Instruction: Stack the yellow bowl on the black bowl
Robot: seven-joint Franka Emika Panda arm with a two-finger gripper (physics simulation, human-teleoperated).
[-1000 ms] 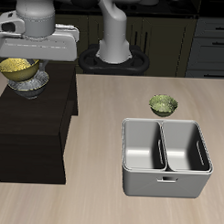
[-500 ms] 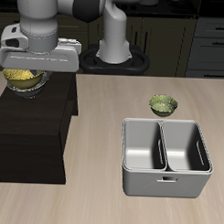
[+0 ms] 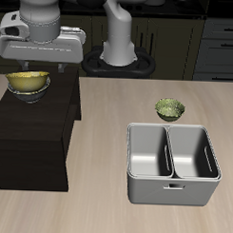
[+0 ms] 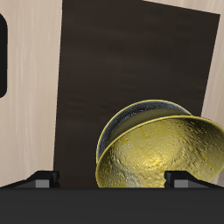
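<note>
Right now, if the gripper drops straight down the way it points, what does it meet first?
Most likely the yellow bowl, nested in the black bowl on the dark cabinet. The gripper hangs just above with its fingers spread; exact height is unclear.
</note>
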